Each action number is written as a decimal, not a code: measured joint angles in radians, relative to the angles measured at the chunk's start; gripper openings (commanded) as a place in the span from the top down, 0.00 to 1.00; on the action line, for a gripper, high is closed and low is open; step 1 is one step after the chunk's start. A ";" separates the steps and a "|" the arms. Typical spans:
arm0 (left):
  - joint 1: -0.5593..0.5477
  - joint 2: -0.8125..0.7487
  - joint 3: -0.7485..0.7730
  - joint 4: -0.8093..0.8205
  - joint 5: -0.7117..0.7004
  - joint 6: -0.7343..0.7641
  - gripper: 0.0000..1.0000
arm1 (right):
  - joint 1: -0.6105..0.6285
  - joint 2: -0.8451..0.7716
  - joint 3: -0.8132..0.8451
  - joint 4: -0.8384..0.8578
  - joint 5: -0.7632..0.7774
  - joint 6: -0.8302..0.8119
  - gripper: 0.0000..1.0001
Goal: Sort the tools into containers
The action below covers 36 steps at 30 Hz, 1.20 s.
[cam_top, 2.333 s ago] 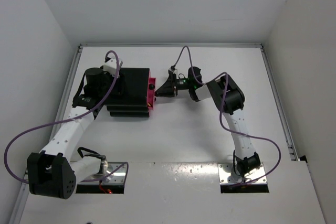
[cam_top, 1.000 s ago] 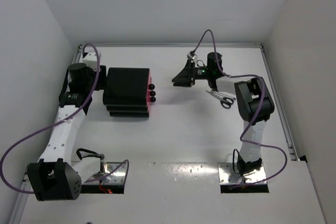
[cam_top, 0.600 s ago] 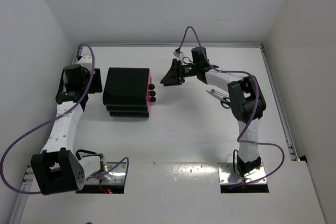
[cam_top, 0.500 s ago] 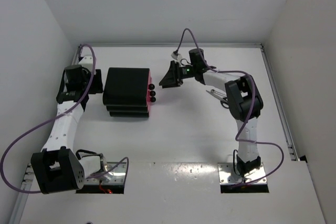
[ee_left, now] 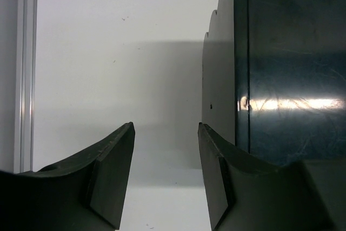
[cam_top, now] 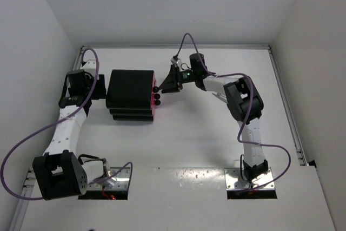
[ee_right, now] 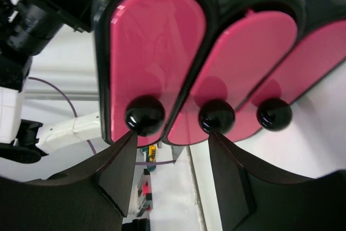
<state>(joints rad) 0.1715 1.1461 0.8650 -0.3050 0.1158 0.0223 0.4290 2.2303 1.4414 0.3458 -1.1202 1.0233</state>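
The black drawer unit (cam_top: 130, 93) stands at the back left, its three pink drawers (ee_right: 157, 52) shut, each with a round black knob (ee_right: 145, 115). My right gripper (cam_top: 165, 86) is open right at the knobs. In the right wrist view (ee_right: 172, 139) one fingertip sits just under the left knob and the other under the middle knob (ee_right: 217, 116). My left gripper (cam_top: 100, 91) is open and empty behind the unit, and its wrist view (ee_left: 165, 144) shows the unit's black back (ee_left: 281, 79) beside the right finger. The scissors are mostly hidden under the right arm. No other tool shows.
White walls close in the table on three sides, with a metal rail (cam_top: 75, 74) along the left edge. The right arm stretches across the back of the table; its purple cable (cam_top: 184, 44) loops above it. The arm bases (cam_top: 248, 179) sit at the near edge.
My right gripper has moved left from mid-table up to the drawer knobs, its arm covering the scissors. My left gripper has come off the unit and settled behind it.
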 measured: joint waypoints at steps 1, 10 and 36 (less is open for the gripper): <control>0.000 0.000 -0.002 0.001 0.000 0.000 0.44 | 0.001 0.000 0.000 0.016 -0.003 0.008 0.44; 0.002 0.000 -0.009 0.009 0.000 0.002 0.44 | 0.018 0.000 0.000 0.115 -0.008 0.077 0.44; 0.007 0.000 -0.020 0.022 0.003 0.004 0.45 | 0.048 0.006 0.008 0.146 0.002 0.128 0.80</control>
<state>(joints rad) 0.1783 1.1465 0.8448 -0.2832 0.1184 0.0265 0.4770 2.2360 1.4490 0.4915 -1.1187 1.1515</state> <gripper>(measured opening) 0.553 0.331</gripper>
